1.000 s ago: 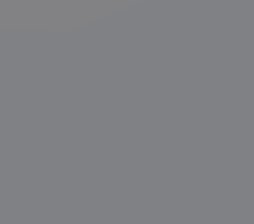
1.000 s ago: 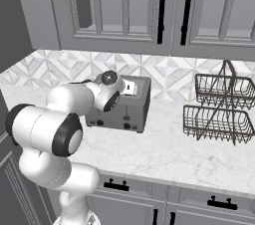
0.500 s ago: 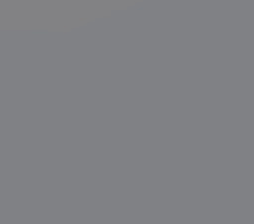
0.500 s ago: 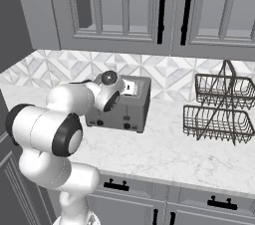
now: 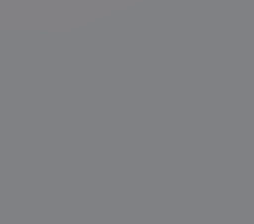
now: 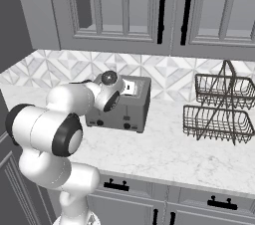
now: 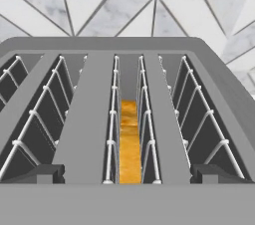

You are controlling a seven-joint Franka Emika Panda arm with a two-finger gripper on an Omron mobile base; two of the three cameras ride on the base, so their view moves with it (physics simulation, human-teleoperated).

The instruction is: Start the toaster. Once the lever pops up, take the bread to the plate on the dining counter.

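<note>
A grey toaster stands on the white marble counter against the tiled wall. My hand hovers right over its top, with the wrist covering its left end in the right base view. Looking down along the hand, the toaster shows several wire-lined slots. The bread sits deep in the middle slot, its golden-orange edge facing up. My gripper is open wide and empty, its dark fingertips straddling that slot just above the top. The plate and the dining counter are out of view.
A two-tier dark wire basket stands on the counter right of the toaster. Grey glass-front wall cabinets hang above, and drawer fronts with black handles run below the counter edge.
</note>
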